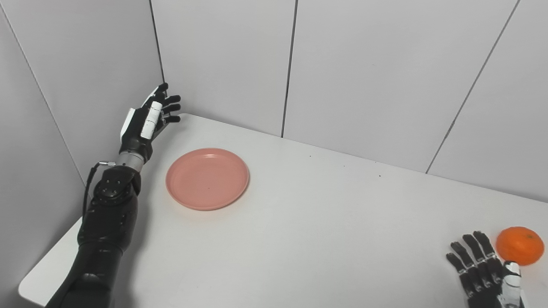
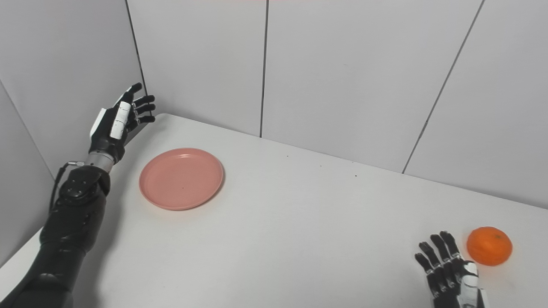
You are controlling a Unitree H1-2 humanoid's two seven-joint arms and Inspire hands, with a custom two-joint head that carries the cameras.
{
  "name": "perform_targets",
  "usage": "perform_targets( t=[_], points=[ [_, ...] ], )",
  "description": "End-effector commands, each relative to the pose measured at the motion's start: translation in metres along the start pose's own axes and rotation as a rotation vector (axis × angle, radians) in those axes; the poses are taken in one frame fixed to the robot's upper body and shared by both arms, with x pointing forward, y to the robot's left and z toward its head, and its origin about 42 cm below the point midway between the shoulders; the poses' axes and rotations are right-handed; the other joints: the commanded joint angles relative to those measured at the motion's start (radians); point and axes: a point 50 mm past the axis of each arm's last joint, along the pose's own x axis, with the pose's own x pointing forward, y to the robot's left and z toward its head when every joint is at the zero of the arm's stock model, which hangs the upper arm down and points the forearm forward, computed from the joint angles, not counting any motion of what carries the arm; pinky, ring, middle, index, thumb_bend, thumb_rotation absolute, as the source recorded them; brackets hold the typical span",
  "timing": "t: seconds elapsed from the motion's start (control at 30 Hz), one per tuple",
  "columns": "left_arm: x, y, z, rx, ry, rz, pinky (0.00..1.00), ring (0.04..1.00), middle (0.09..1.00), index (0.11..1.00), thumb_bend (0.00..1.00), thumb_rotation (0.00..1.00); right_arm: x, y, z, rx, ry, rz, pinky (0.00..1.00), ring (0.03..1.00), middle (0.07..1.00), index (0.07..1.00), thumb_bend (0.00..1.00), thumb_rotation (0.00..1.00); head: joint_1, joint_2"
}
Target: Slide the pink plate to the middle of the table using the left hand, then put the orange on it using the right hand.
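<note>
The pink plate lies empty on the left part of the white table. My left hand is raised behind and to the left of the plate, near the table's back left corner, open and apart from the plate. The orange sits on the table at the far right. My right hand rests low at the bottom right, fingers spread and open, just left of the orange; I cannot tell if the thumb touches it.
Grey wall panels close the table at the back and on the left. The table's rounded front left corner shows beside my left arm.
</note>
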Motion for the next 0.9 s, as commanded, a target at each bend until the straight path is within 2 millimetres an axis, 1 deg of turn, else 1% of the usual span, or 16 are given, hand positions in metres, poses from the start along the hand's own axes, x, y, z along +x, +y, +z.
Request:
perform_targets(
  t=[0.0,0.2,0.27,0.37,0.43,0.53,0.6,0.67,0.7,0.8,0.87],
  points=[
    [0.014,0.001,0.020,-0.026,-0.054,0.032,0.70,0.798,0.809,0.919,1.00,0.93,-0.037,-0.015,-0.040,0.042,0.132,-0.070,0.87,0.871,0.911,0.896,0.79,0.91,-0.001,0.001],
    [0.011,-0.001,0.011,-0.048,-0.018,0.038,0.72,0.812,0.828,0.924,1.00,0.93,-0.036,-0.014,-0.039,0.043,0.131,-0.063,0.86,0.868,0.909,0.891,0.79,0.92,-0.001,0.002],
    [0.012,-0.001,0.008,-0.043,0.004,0.044,0.73,0.807,0.818,0.929,1.00,0.94,-0.036,-0.014,-0.039,0.042,0.130,-0.059,0.88,0.879,0.923,0.902,0.80,0.92,-0.001,0.002],
    [0.011,-0.002,0.005,-0.037,0.007,0.069,0.73,0.795,0.788,0.949,1.00,0.94,-0.037,-0.013,-0.038,0.040,0.129,-0.067,0.87,0.870,0.912,0.891,0.79,0.92,-0.009,0.009],
    [0.011,-0.003,0.003,-0.039,0.001,0.089,0.73,0.797,0.786,0.955,1.00,0.94,-0.037,-0.013,-0.037,0.037,0.128,-0.070,0.86,0.865,0.907,0.888,0.79,0.92,-0.007,0.015],
    [0.011,-0.005,0.001,-0.049,0.009,0.104,0.73,0.812,0.792,0.961,1.00,0.94,-0.038,-0.013,-0.036,0.031,0.129,-0.064,0.87,0.872,0.910,0.893,0.79,0.93,0.000,0.011],
    [0.011,-0.006,-0.003,-0.082,0.027,0.132,0.73,0.799,0.778,0.968,1.00,0.93,-0.039,-0.014,-0.036,0.034,0.130,-0.057,0.87,0.878,0.915,0.895,0.80,0.92,-0.001,0.012],
    [0.013,-0.006,-0.009,-0.159,0.051,0.159,0.73,0.796,0.778,0.992,1.00,0.94,-0.039,-0.014,-0.036,0.037,0.132,-0.068,0.87,0.876,0.913,0.892,0.81,0.91,-0.009,0.016],
    [0.014,-0.006,-0.012,-0.182,0.059,0.164,0.75,0.806,0.807,0.998,0.99,0.95,-0.039,-0.013,-0.036,0.035,0.132,-0.074,0.85,0.867,0.906,0.884,0.80,0.91,-0.010,0.018],
    [0.017,-0.006,-0.016,-0.210,0.075,0.176,0.76,0.810,0.821,1.000,0.99,0.96,-0.040,-0.013,-0.036,0.026,0.130,-0.077,0.84,0.861,0.902,0.878,0.80,0.92,-0.010,0.022],
    [0.018,-0.005,-0.018,-0.215,0.090,0.180,0.74,0.815,0.812,1.000,1.00,0.95,-0.040,-0.013,-0.036,0.024,0.128,-0.074,0.85,0.858,0.897,0.867,0.79,0.92,-0.009,0.024]
  ],
)
